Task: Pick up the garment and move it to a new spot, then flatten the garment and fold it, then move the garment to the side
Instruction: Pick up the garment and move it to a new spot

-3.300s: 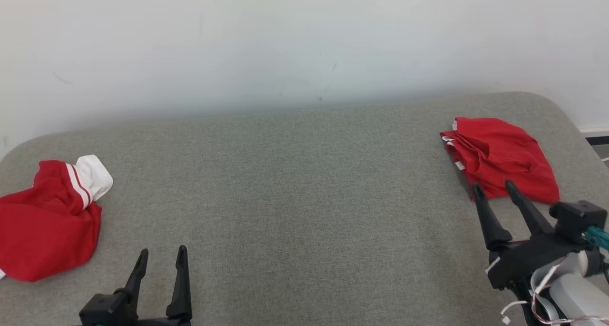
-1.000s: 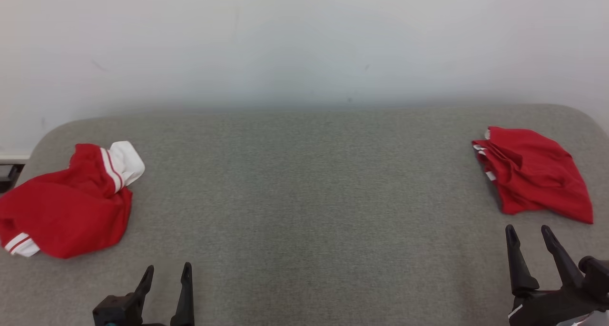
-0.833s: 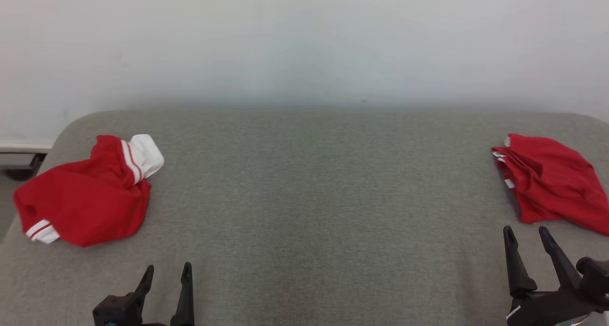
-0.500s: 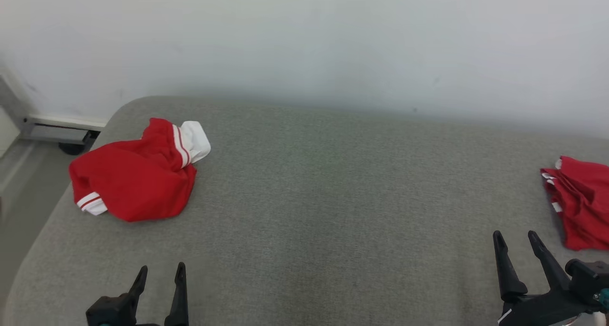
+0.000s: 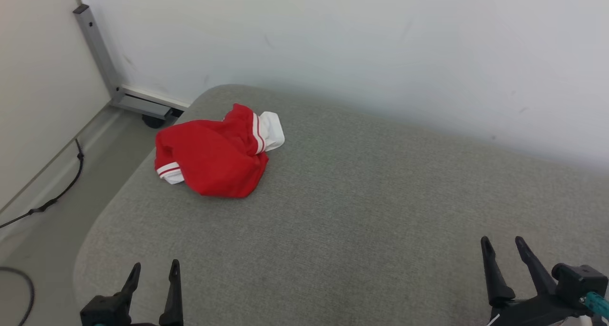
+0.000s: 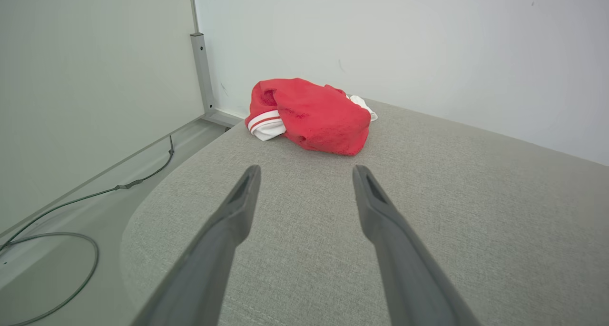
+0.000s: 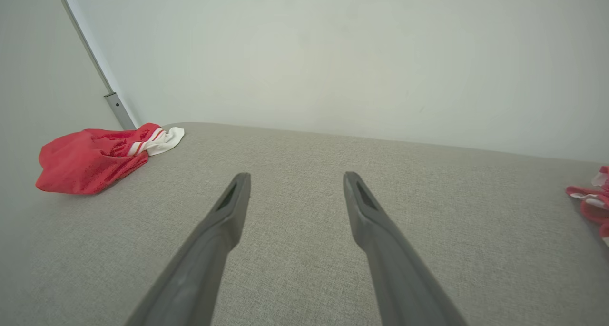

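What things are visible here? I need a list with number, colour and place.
garment: one, red with white cuffs, far left of the padded surface
second garment: one, red, surface's right end, cut off
padded surface: one, grey, before the robot
wall: one, white, behind
metal post: one, grey, left corner
cable: one, black, floor at left
left gripper: one, dark, open, lower left
right gripper: one, dark, open, lower right

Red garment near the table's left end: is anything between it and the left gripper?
Nothing visible stands in the way. In the left wrist view, bare grey padded surface lies between the open left gripper and the crumpled red garment, which sits straight ahead of it, untouched.
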Controlling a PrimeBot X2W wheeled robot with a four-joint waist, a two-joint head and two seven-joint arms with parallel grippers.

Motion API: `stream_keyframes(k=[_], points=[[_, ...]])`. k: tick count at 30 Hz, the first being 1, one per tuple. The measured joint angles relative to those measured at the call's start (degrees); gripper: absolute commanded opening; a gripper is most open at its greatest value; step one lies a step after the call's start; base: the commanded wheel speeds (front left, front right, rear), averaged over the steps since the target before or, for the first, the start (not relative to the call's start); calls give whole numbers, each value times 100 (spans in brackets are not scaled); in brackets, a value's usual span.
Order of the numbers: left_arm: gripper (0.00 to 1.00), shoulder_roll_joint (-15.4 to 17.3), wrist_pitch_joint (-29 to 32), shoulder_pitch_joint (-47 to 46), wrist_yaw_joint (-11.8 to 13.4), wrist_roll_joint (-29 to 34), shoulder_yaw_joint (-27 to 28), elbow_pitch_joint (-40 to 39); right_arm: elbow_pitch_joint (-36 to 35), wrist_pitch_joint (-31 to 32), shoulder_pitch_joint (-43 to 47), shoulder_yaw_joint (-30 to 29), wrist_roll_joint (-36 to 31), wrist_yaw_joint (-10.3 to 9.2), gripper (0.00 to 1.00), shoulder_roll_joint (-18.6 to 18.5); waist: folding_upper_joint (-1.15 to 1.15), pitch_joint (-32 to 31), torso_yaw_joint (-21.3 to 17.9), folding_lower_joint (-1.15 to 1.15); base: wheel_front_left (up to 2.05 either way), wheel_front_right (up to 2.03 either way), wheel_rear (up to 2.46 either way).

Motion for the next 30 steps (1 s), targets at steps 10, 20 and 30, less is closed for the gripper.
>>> stream_keyframes(k=[10,20,30], points=[[100,-14,-1,243,4,11,222,-289,18,116,-311,242,-55,60,100,91,0,-8,467,0,0,0,0],[100,-40,0,345,5,135,464,-403,204,194,-499,348,-98,153,100,126,0,47,535,0,0,0,0],[100,-133,40,310,4,200,481,-471,299,193,-511,352,-99,202,100,126,1,46,516,0,0,0,0]])
